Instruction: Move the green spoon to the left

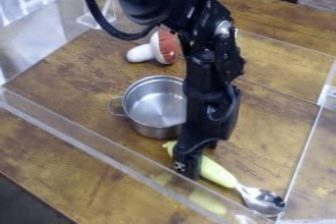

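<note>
The green spoon [221,175] lies on the wooden table at the front right. Its yellow-green handle points left and its silver bowl [266,201] rests by the clear front wall. My gripper [187,159] points straight down over the left end of the handle. Its jaws stand open, with the dark fingertips low at the handle's tip. Whether they touch the handle I cannot tell. The arm hides part of the handle near its left end.
A steel pot [157,107] stands just left of the gripper, close to the arm. Behind it lies a red-and-white mushroom [155,46]. Clear plastic walls [79,135] fence the table at the front, the left and the right.
</note>
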Robot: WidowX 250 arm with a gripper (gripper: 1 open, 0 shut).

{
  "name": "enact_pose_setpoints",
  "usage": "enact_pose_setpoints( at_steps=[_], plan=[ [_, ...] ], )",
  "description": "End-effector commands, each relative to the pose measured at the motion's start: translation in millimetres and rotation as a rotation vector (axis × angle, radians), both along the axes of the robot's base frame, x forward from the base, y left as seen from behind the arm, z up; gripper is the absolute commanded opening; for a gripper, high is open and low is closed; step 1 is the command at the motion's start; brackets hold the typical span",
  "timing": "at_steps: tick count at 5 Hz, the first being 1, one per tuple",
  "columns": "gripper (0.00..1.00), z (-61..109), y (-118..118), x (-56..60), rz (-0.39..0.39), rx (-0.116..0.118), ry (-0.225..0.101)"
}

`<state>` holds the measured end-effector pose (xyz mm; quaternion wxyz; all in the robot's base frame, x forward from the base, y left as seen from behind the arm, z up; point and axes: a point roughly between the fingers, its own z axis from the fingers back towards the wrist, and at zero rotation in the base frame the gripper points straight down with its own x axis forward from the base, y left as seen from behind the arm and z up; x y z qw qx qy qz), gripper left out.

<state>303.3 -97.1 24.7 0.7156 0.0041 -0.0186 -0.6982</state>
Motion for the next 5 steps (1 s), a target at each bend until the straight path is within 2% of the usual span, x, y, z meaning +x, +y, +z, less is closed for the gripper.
enact_pose_setpoints(
  at_steps=[1, 2, 4, 5],
  plan=[
    [1.0, 13.4, -17.5, 6.0, -0.04, -0.029, -0.039],
    [1.0, 15.4, -25.9, 7.5, -0.054, -0.042, -0.043],
    [1.0, 18.2, -22.0, 7.3, -0.13, -0.072, -0.042],
    [1.0, 19.2, -18.9, 11.9, -0.133, -0.069, -0.046]
  ],
)
